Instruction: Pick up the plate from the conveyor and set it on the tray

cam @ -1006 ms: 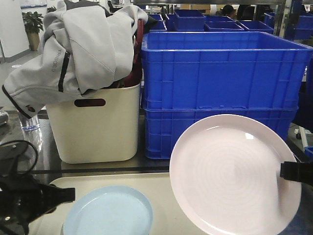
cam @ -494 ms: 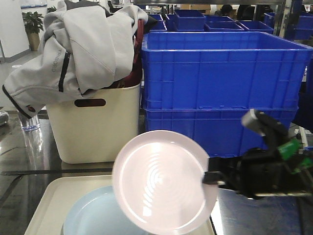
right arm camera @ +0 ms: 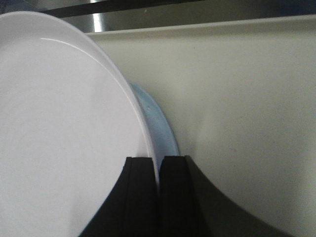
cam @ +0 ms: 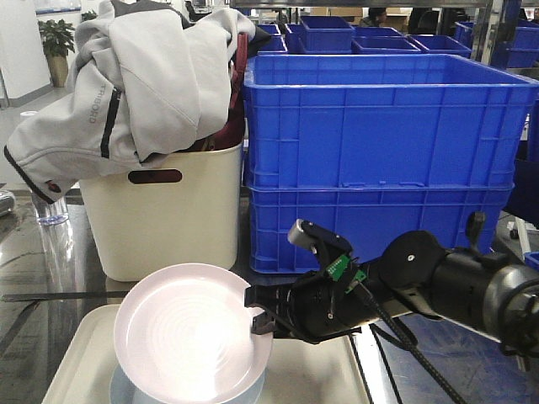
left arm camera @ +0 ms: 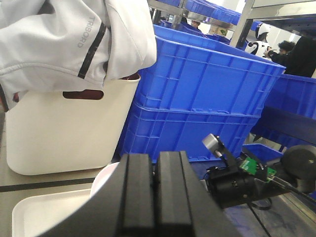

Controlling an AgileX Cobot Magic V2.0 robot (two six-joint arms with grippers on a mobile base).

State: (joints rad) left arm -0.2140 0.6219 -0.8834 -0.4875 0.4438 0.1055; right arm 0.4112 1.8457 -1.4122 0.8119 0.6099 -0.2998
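A pale pink plate (cam: 192, 332) hangs tilted low over the left part of the cream tray (cam: 312, 374). My right gripper (cam: 259, 310) is shut on the plate's right rim. The right wrist view shows its fingertips (right arm camera: 158, 163) pinching the plate (right arm camera: 64, 123) edge, just above a light blue plate (right arm camera: 159, 123) that lies on the tray (right arm camera: 237, 98). My left gripper (left arm camera: 155, 160) is shut with nothing in it, held up above the tray (left arm camera: 44, 217), with the plate (left arm camera: 103, 180) beyond it. The conveyor is out of view.
A tall cream tub (cam: 168, 219) with a grey jacket (cam: 143, 76) draped over it stands right behind the tray. Stacked blue crates (cam: 379, 126) stand to its right. A clear glass (cam: 50, 210) sits at the far left.
My right arm has carried the plate from the right side leftward and down over the blue plate on the tray. The left gripper has left the front view.
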